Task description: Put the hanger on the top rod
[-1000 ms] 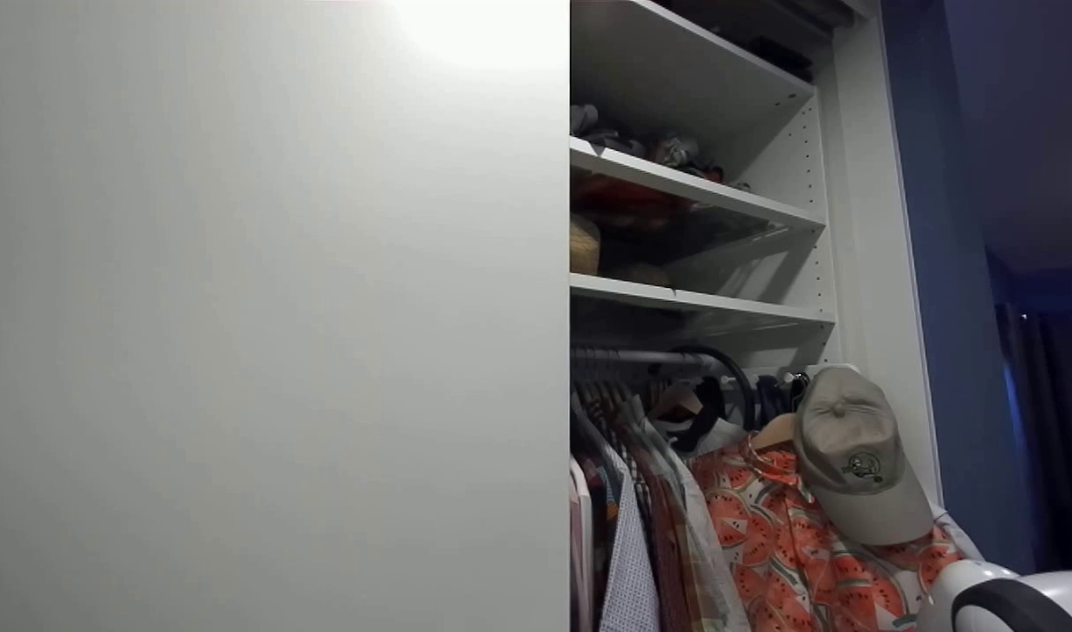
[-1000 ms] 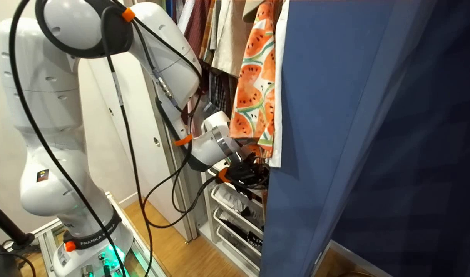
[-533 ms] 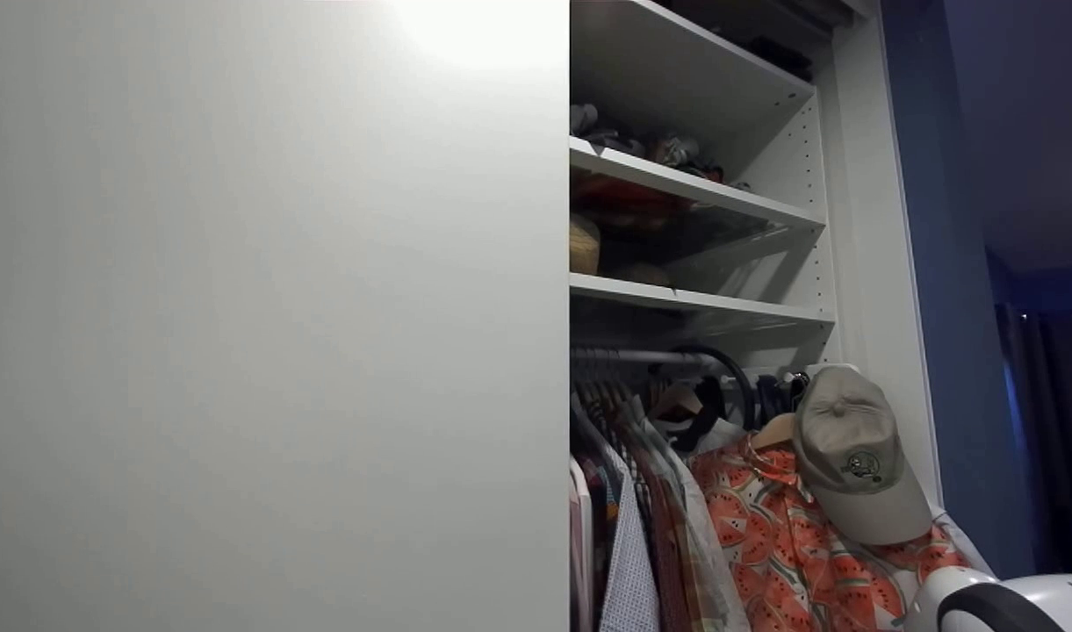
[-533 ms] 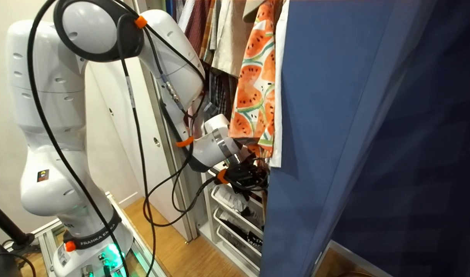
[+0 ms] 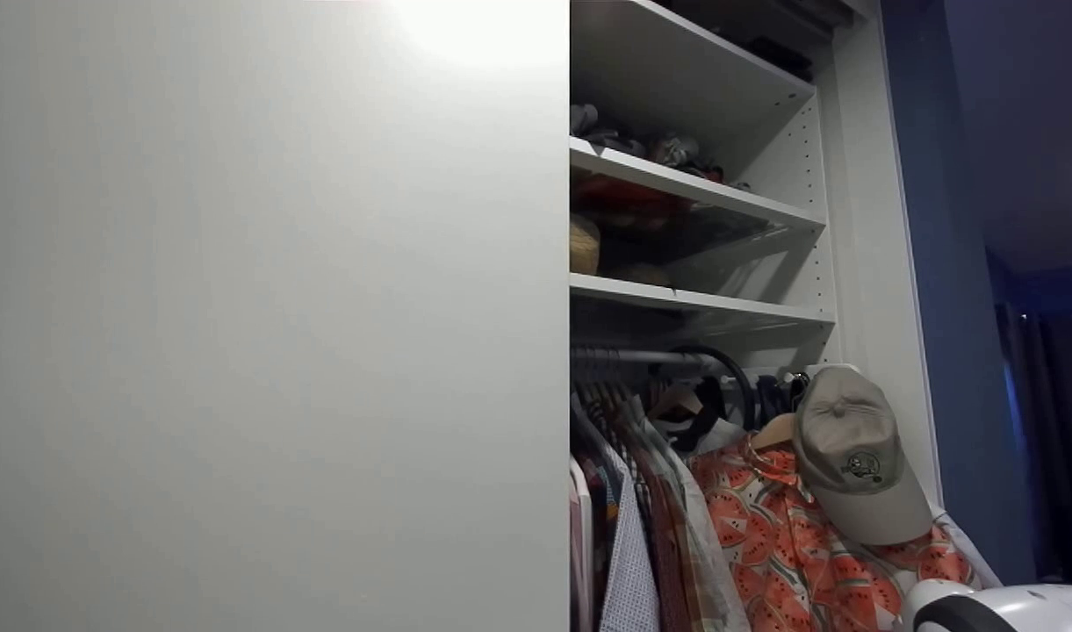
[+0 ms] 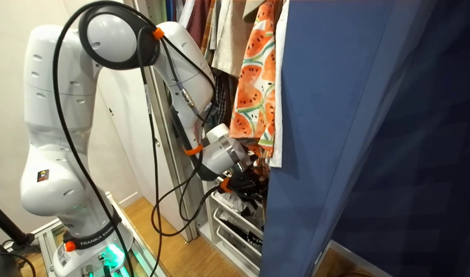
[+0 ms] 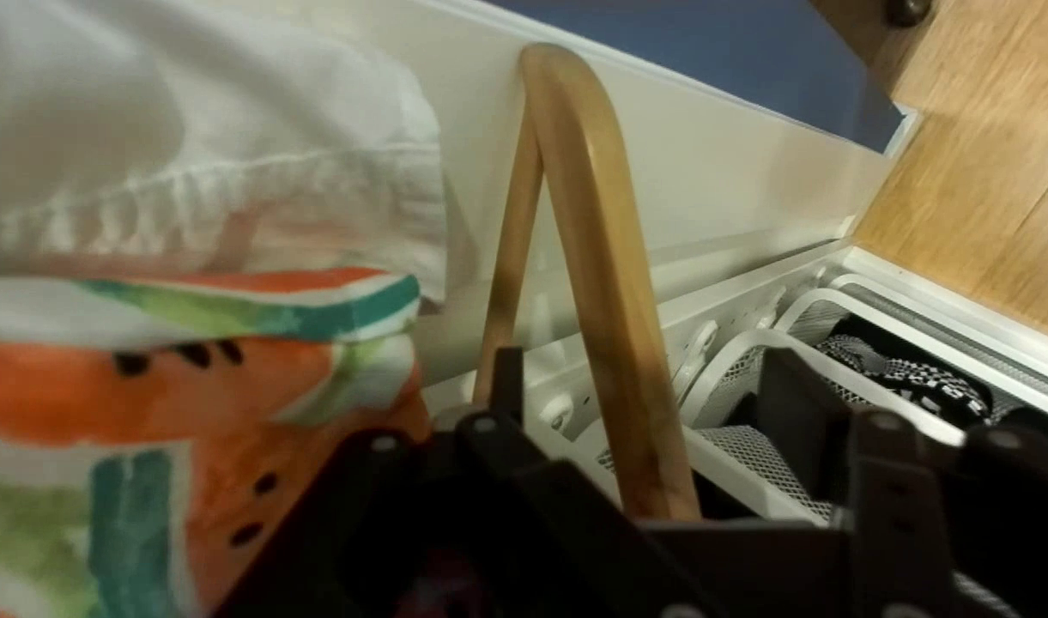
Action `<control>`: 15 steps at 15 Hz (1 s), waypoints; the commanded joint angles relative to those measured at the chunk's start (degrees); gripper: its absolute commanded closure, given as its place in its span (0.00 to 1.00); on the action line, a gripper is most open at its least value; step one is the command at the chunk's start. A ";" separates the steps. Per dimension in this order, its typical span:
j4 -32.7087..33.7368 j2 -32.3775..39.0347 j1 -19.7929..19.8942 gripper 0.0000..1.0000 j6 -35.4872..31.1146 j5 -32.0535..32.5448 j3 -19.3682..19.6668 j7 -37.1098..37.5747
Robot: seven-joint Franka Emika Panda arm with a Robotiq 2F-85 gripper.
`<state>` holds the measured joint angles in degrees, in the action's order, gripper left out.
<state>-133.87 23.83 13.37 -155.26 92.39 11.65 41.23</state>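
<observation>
Since the earlier frame, in an exterior view, the arm (image 6: 194,79) has shifted toward a point between 3 and 4 o'clock and now sits a little lower. The watermelon shirt (image 6: 254,84) has kept its place, toward 1 o'clock from the middle. A white cloth (image 6: 278,96) hangs just beside its 3 o'clock edge, and next to this stands the blue panel (image 6: 327,134).

In an exterior view, a pale panel (image 5: 272,316) fills the 9 o'clock side. The rod (image 5: 654,357) runs below a white shelf (image 5: 711,301), and garments (image 5: 628,527) hang from it in a row. Toward 5 o'clock from the rod is the same shirt, with a tan cap (image 5: 856,456) tilted in front of its upper part.

In the wrist view, the end effector (image 7: 645,386) comes in from 6 o'clock. Its jaws stand apart around the wooden hanger (image 7: 609,266); a gap is visible on each side of the wood, so it is not clenched. The hanger's bent end points to 12 o'clock. The shirt is toward 8 o'clock, the baskets (image 7: 875,386) between 3 and 4, the floor (image 7: 996,146) toward 2.
</observation>
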 commanded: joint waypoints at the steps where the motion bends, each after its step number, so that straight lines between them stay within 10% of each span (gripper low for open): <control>1: 2.46 2.78 -0.27 0.35 0.41 3.25 0.16 3.69; 9: 3.95 4.35 -0.66 0.98 0.90 5.19 0.15 6.48; 15: 1.47 -2.13 -4.40 0.95 6.19 7.79 -0.52 9.94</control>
<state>-130.63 25.76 11.05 -151.85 97.43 11.45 48.43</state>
